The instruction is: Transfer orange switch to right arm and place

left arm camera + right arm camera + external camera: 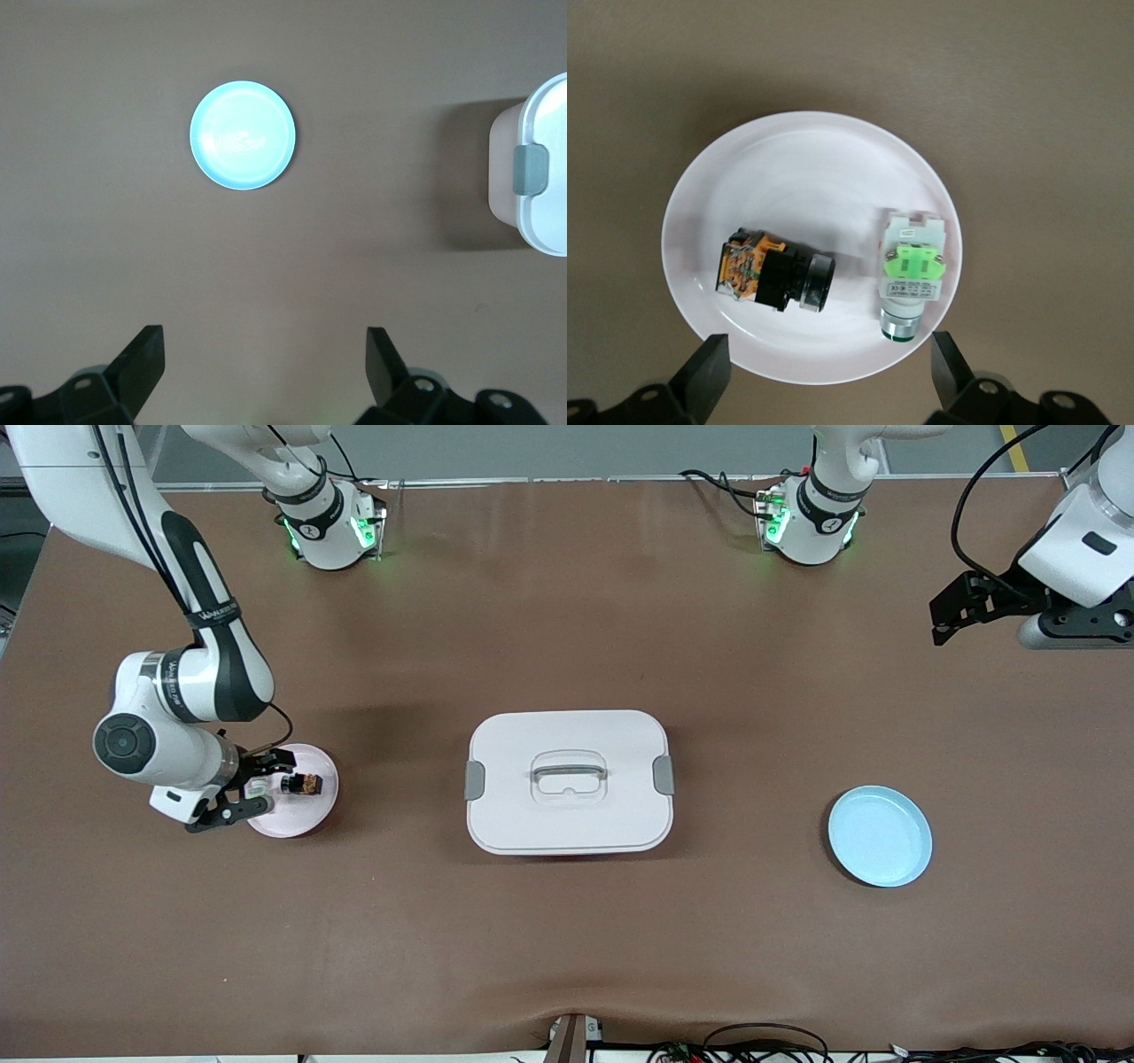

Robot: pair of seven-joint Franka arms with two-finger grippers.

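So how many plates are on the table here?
2. The pink plate lies toward the right arm's end, under the open right gripper, holding the orange switch and a green switch. The blue plate lies bare toward the left arm's end.

- brown cloth-covered table (567,939), plain, no pattern
- small round pale pink plate (314,815), looks nearly white in the right wrist view
- tiny black block switch with an orange part (772,273) at one end
- small white block switch with a bright green centre (912,270)
- white rectangular lidded plastic box (569,781), grey clips, clear handle
- round light blue plate (880,836), plain
- both arms white with black bands, black grippers, green lights at the bases
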